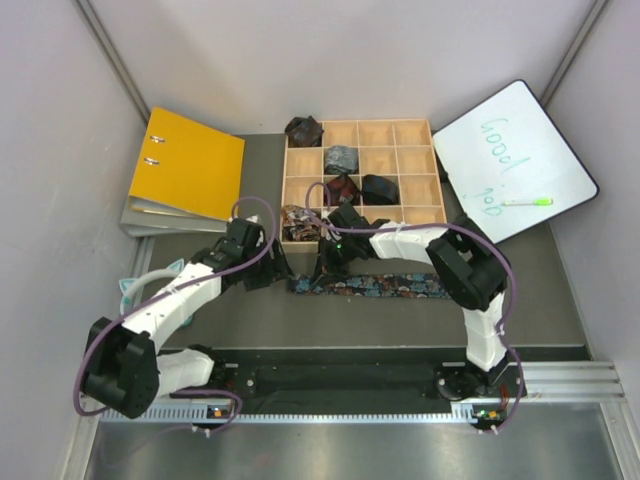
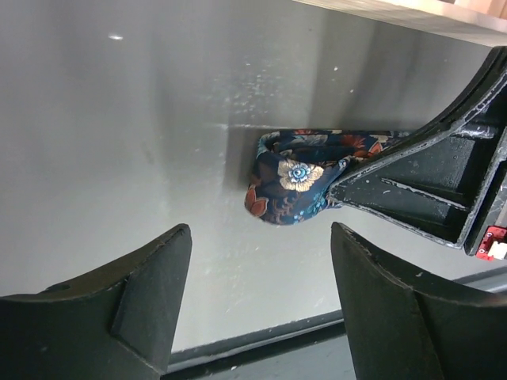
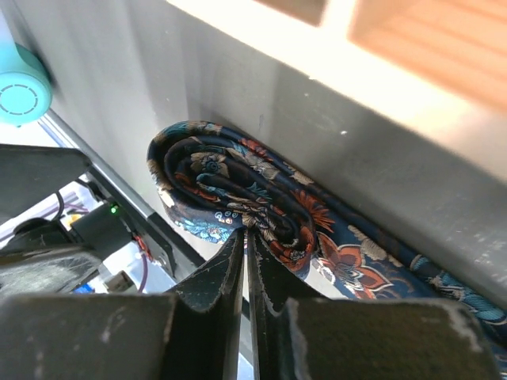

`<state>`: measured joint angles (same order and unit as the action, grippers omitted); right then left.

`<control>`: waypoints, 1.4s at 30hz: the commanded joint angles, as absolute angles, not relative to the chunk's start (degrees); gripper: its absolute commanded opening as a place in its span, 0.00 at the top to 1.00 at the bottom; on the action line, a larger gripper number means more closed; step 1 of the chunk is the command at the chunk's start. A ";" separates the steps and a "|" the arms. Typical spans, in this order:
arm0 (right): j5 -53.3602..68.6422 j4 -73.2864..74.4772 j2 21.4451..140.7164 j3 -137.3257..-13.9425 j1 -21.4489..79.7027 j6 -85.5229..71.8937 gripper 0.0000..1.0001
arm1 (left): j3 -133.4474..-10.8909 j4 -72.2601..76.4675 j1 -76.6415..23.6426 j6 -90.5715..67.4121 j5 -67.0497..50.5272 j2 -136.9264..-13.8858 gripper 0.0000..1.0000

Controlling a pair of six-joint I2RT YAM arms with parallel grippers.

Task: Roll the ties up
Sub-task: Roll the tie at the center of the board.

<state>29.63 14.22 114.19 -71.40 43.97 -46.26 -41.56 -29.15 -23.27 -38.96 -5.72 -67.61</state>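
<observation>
Right hand [image 3: 245,237] pinching part-rolled floral tie [image 3: 230,186]; left hand [image 2: 261,241] agape nearby

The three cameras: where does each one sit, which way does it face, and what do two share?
Top: above and behind, looking down at the table, flowered tie, box; both arms show.
Left wrist: low, facing the tie's rolled end; the open left gripper shows.
Right wrist: over the roll beside the box; the shut right gripper pinches it.
Shared: both wrist views show that roll.
</observation>
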 commanded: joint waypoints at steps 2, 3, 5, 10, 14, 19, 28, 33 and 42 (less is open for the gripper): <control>28.83 11.60 114.17 -68.65 42.28 -44.91 0.94 | -39.38 -18.64 -22.94 -39.64 -10.19 -70.75 0.26; 28.92 11.51 114.17 -68.38 42.19 -44.83 0.94 | -39.11 -17.68 -22.94 -39.73 -10.72 -71.27 0.27; 29.18 11.08 114.26 -68.12 42.19 -44.65 0.94 | -38.15 -14.35 -22.94 -39.90 -12.56 -72.77 0.27; 29.53 10.02 114.52 -67.15 42.01 -44.65 0.94 | -37.88 -10.55 -23.03 -41.13 -15.21 -76.11 0.30; 29.97 9.49 114.61 -66.62 41.66 -44.65 0.94 | -37.44 -9.67 -23.03 -40.78 -14.94 -77.78 0.34; 30.41 9.23 114.44 -66.36 41.22 -44.65 0.95 | -35.95 -7.39 -23.03 -41.48 -15.82 -78.84 0.38; 30.24 9.67 114.61 -66.62 40.87 -44.47 0.95 | -33.84 -6.77 -23.03 -41.49 -16.17 -77.43 0.42; 29.97 10.11 114.79 -66.80 40.87 -44.47 0.95 | -31.91 -3.70 -23.11 -42.10 -16.96 -78.48 0.50; 29.27 11.69 114.52 -67.15 40.87 -44.30 0.95 | -31.90 -1.40 -23.12 -42.89 -17.31 -79.63 0.79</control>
<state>33.74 8.56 114.19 -67.75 41.82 -46.24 -32.03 -4.03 -23.27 -42.94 -17.08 -79.29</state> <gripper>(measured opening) 0.050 0.331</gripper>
